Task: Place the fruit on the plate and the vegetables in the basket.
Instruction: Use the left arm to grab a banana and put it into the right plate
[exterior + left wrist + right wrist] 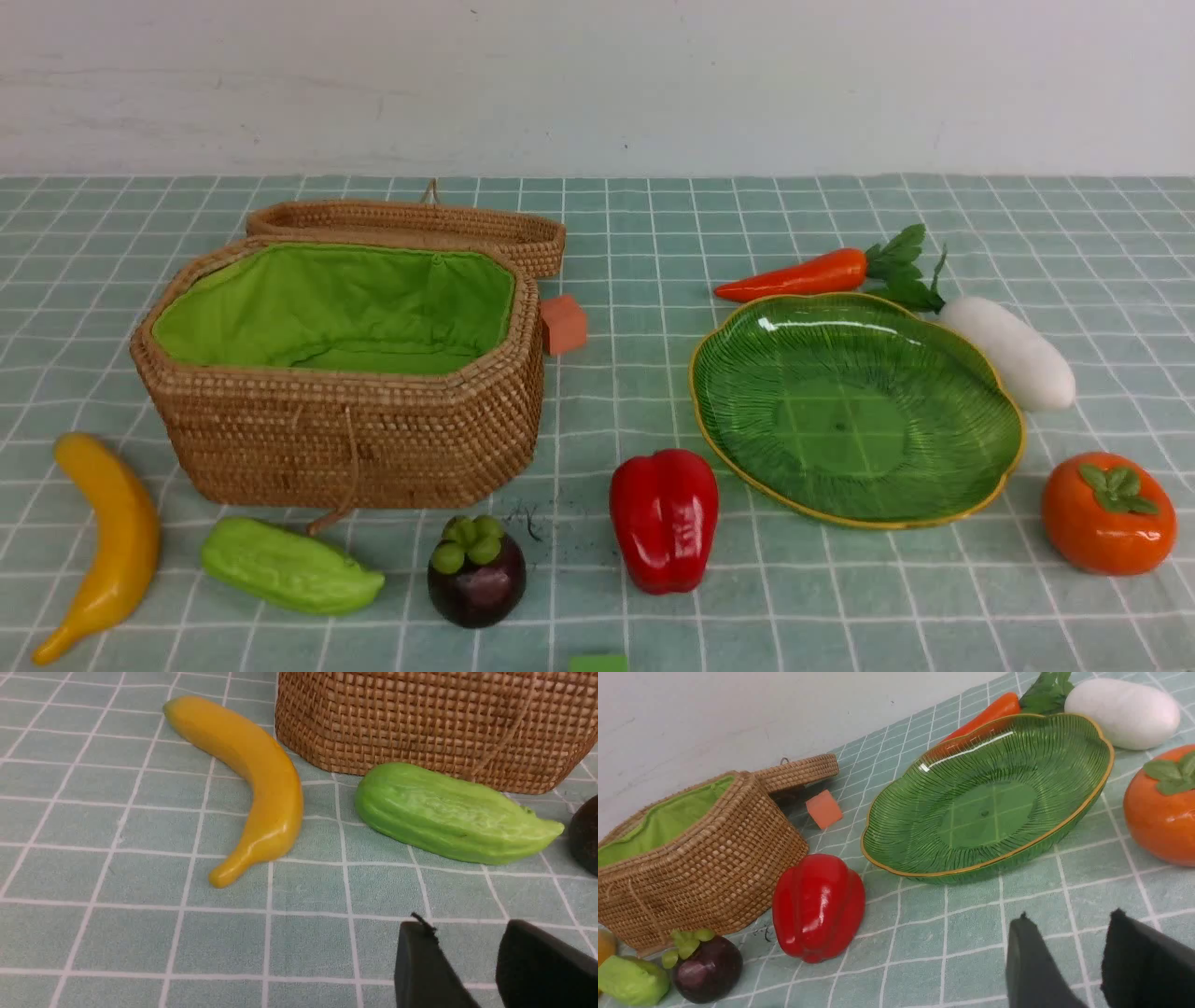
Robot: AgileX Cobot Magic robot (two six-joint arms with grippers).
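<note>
Start of sorting. My left gripper (467, 927) and right gripper (1070, 919) are both empty, fingers apart, low over the tablecloth (616, 233). Plate (854, 411) and basket (355, 439) hold nothing. Likely hazards:

- **Gourd:** The gourd (289, 565) lies close to the basket wall, so a finger may snag the wicker.
- **Carrot and radish:** The carrot (794, 278) and radish (1008, 353) hug the plate's far rim, so reaching could nudge the dish.
- **Fruit:** The round persimmon (1108, 513) and mangosteen (476, 569) may roll. The glossy banana (103, 537) may slip.
- **Bell pepper:** The bell pepper (665, 518), beside the plate, invites mis-sorting.
</note>
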